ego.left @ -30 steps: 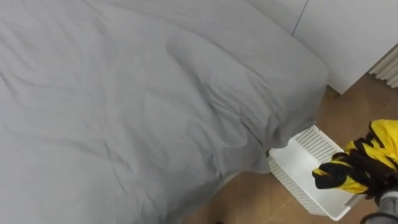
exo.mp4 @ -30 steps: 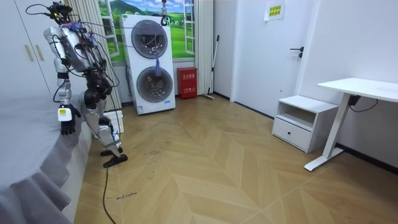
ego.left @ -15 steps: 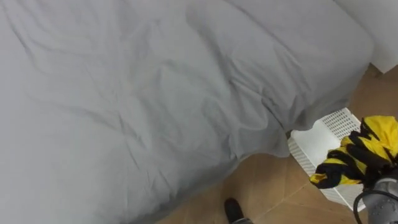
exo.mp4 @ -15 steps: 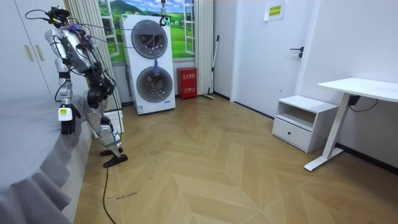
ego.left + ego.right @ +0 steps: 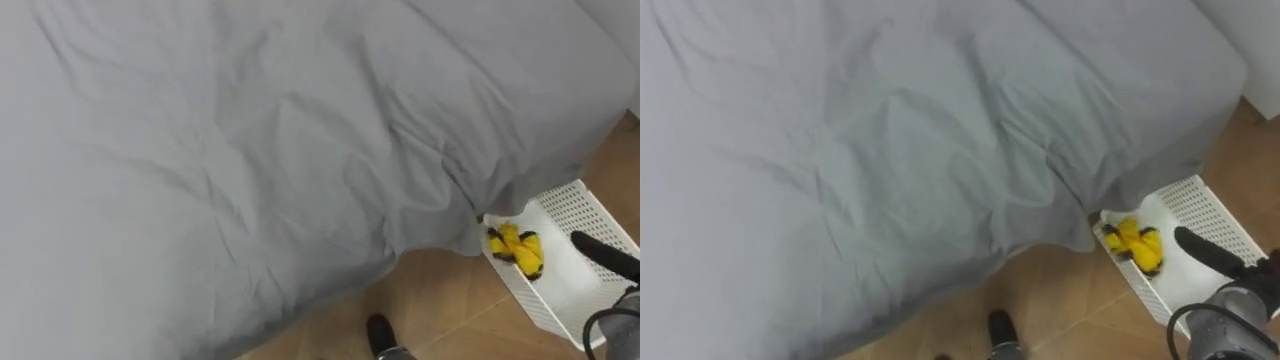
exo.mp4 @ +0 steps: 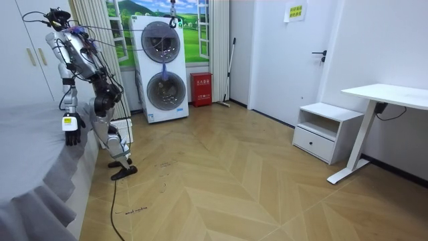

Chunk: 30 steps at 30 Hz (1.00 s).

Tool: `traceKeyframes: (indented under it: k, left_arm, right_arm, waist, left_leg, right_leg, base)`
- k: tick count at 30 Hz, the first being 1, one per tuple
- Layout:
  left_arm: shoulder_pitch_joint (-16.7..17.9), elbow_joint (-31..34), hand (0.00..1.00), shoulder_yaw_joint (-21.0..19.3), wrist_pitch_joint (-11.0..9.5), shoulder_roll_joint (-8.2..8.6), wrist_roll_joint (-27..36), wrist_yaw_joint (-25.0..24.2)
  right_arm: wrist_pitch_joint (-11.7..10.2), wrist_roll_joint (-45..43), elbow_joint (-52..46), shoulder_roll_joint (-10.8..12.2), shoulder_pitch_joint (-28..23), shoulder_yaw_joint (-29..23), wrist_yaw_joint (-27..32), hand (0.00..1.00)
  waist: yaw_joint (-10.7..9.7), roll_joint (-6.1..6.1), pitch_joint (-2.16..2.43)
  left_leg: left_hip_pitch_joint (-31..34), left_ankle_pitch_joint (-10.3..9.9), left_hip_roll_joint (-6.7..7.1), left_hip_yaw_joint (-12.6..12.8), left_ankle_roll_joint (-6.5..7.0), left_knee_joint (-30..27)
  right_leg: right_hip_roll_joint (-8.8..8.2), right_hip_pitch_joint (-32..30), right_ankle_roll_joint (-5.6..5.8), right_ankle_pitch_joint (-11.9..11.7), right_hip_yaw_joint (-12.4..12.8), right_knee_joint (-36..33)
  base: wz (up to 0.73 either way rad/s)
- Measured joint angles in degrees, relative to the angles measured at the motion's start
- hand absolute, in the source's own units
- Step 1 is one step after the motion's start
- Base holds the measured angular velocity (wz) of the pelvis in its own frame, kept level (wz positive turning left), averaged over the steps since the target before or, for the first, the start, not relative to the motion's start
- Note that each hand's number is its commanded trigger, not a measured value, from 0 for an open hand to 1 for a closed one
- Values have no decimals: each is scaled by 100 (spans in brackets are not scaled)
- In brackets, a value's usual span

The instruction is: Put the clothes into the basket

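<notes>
Yellow-and-black garment (image 5: 517,250), gripped aloft about a second ago, is now found dropped in the white basket (image 5: 545,308), lower right.
The basket's upper-left corner is overhung by the grey bed sheet (image 5: 250,150); wood floor (image 5: 450,300) is left open below. Right hand (image 5: 605,257) is held over the basket, straightened, empty. Garment's long axis is laid upper left to lower right. Left hand (image 6: 72,132): grip cannot be told.

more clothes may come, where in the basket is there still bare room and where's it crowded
Bare: the white basket's floor between the yellow-and-black garment and its lattice end wall, below the right hand. Crowded: the end against the grey bedsheet, where the garment lies.
</notes>
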State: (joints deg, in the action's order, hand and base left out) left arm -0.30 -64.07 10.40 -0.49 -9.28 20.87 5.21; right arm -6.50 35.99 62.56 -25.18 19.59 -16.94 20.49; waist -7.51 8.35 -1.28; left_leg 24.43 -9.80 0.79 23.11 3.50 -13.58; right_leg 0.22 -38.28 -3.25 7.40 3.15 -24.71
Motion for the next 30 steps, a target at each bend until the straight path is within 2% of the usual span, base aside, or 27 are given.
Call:
traceKeyframes:
  k: [3, 5, 10, 12, 19, 25, 26, 28, 30]
  left_arm:
    - [8, 37, 0, 65, -8, -50, 1, 13]
    - [16, 38, 0, 176, -55, -113, 5, 33]
    - [49, 50, 0, 182, -82, -118, -10, 37]
    - [66, 57, 0, 182, -82, -117, -7, 37]
    - [148, 105, 0, 180, -82, -117, -16, 15]
    - [358, 171, 0, 151, -87, -119, -110, -196]
    - [446, 202, 0, 96, -127, -119, -293, -199]
    - [538, 225, 0, 99, -166, -125, -346, -197]
    - [536, 224, 0, 111, -197, -121, -619, -192]
  right_arm:
    - [-10, 4, 0, -92, 16, 8, 32, 0]
    - [-22, 47, 2, -253, 47, 27, 103, 0]
    - [-80, 147, 32, -501, 24, -20, 260, 0]
    - [-177, 146, 32, -553, -5, -71, 274, 0]
    - [-229, 165, 23, -641, -72, -58, 115, 0]
    - [-249, 130, -18, -517, -394, -2, -34, 0]
    - [-277, 127, -20, -404, -542, -2, -63, 0]
    - [-293, 195, -63, -219, -764, 58, -66, 0]
    - [-295, 234, -41, 37, -1110, 275, -190, 0]
  waist:
    - [21, 2, -1]
    - [32, 25, 2]
    - [13, 99, 11]
    - [4, 109, 13]
    - [20, 118, 18]
    - [18, 86, 9]
    - [19, 9, -15]
    - [-14, -29, -20]
    - [-34, -72, -5]
  left_leg:
    - [21, 0, 2, 19, 0, -1]
    - [119, 0, 10, 24, 0, -9]
    - [158, 0, 5, 25, 0, -20]
    - [160, 0, 7, 39, 0, -19]
    - [75, 0, 28, 120, 0, -17]
    - [-358, -3, 5, 146, -3, 8]
    - [-510, -3, -1, 134, -3, 14]
    - [-683, -3, -18, 5, -3, 17]
    - [-913, 7, -30, -247, -18, 71]
  right_leg:
    - [-3, -27, 2, 7, 3, -7]
    - [-11, -136, 2, 5, 11, -33]
    - [-9, -169, -2, 8, 7, -30]
    - [-6, -185, -3, 13, 28, -42]
    - [10, -177, 6, 24, 133, -126]
    - [21, 285, -6, 83, 95, -81]
    - [18, 445, -15, 119, 74, -69]
    - [0, 703, 11, 169, -48, 15]
    - [-13, 1073, 11, 171, -273, 180]
  base:
    - [1]
    - [0]
    - [-1]
    - [-6]
    - [-6]
    - [0]
    - [12]
    - [25]
    - [45]
